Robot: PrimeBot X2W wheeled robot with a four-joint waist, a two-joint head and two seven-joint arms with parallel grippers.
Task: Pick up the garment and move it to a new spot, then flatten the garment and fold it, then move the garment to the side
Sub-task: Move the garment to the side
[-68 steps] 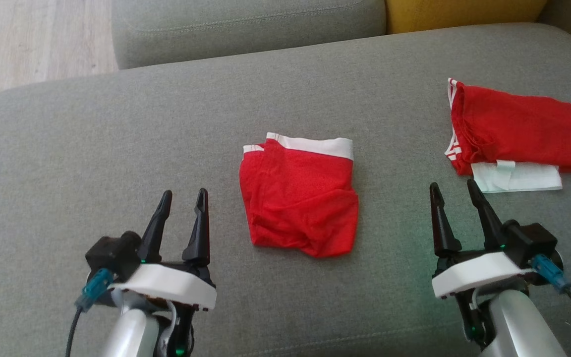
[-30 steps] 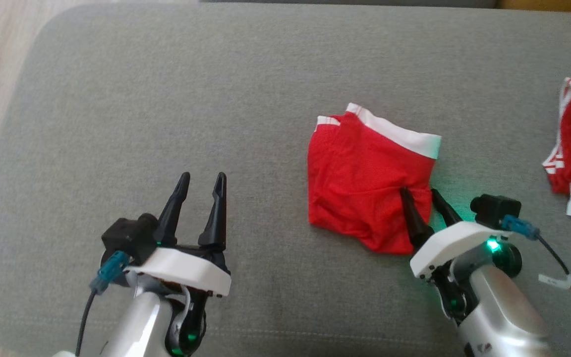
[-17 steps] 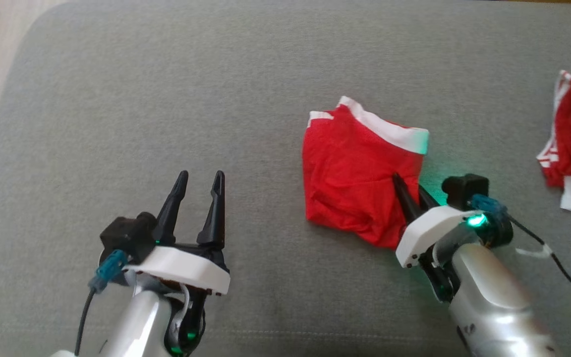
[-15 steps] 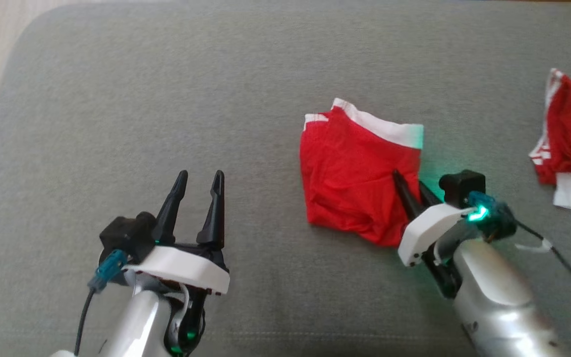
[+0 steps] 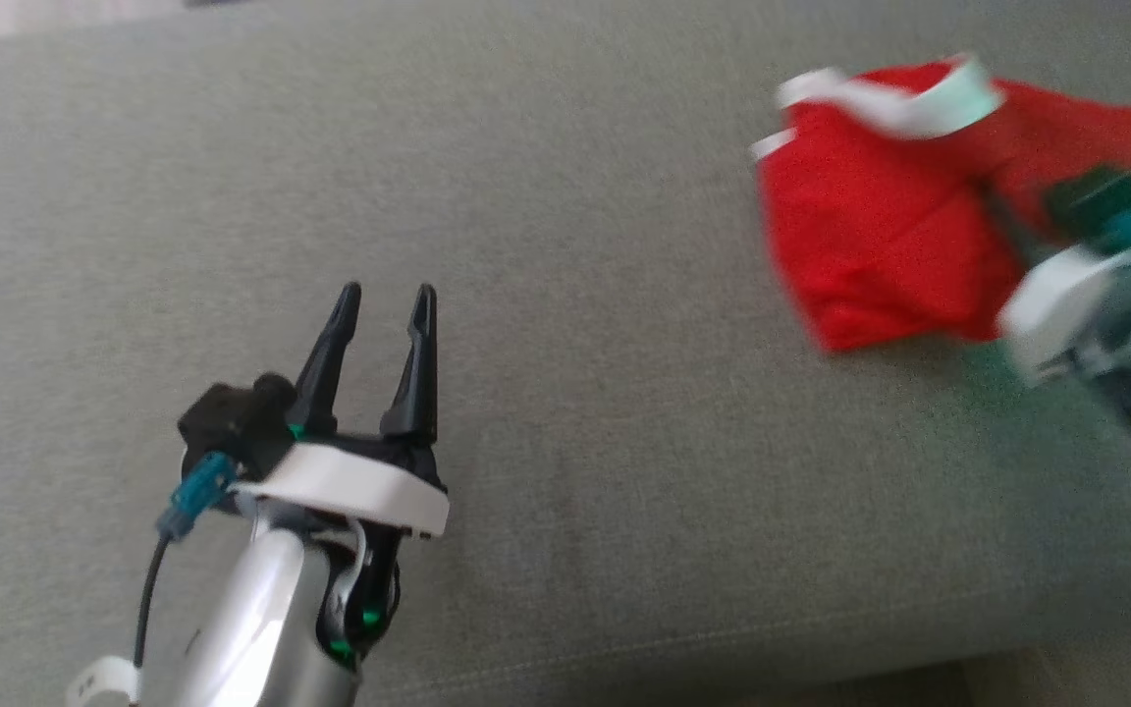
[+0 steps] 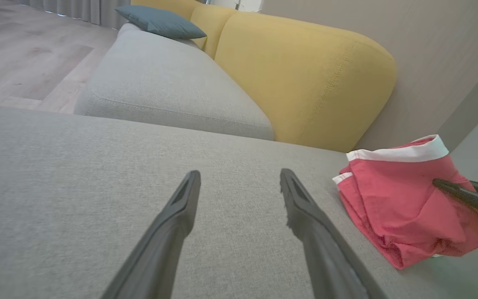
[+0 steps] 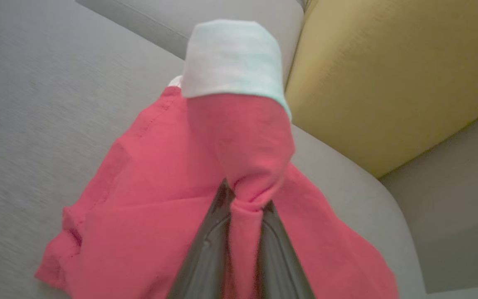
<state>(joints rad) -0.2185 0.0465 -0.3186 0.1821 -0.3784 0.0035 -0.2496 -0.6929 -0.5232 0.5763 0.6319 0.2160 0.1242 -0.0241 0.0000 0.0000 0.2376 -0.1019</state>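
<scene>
The garment (image 5: 880, 226) is a folded pair of red shorts with a white waistband, at the upper right of the head view on the grey sofa seat (image 5: 546, 412). My right gripper (image 5: 1002, 221) is blurred there, shut on the garment's right part. In the right wrist view the fingers (image 7: 206, 249) pinch a fold of red cloth (image 7: 247, 158), and the waistband stands up beyond it. The garment (image 6: 401, 199) lies at the right in the left wrist view, with my right gripper's fingers (image 6: 467, 195) on it. My left gripper (image 5: 384, 299) hovers open over bare seat at lower left, fingers (image 6: 301, 207) spread apart.
A yellow cushion (image 6: 305, 79) and a second grey seat (image 6: 172, 87) with a blue pillow (image 6: 160, 23) stand behind the seat. Wooden floor (image 6: 23, 54) lies to the left. The seat's front edge (image 5: 723, 668) runs along the bottom of the head view.
My right gripper closed on the garment's right side and has carried it up and right in the head view, lifting a fold. The camera shifted too. My left gripper stays open.
</scene>
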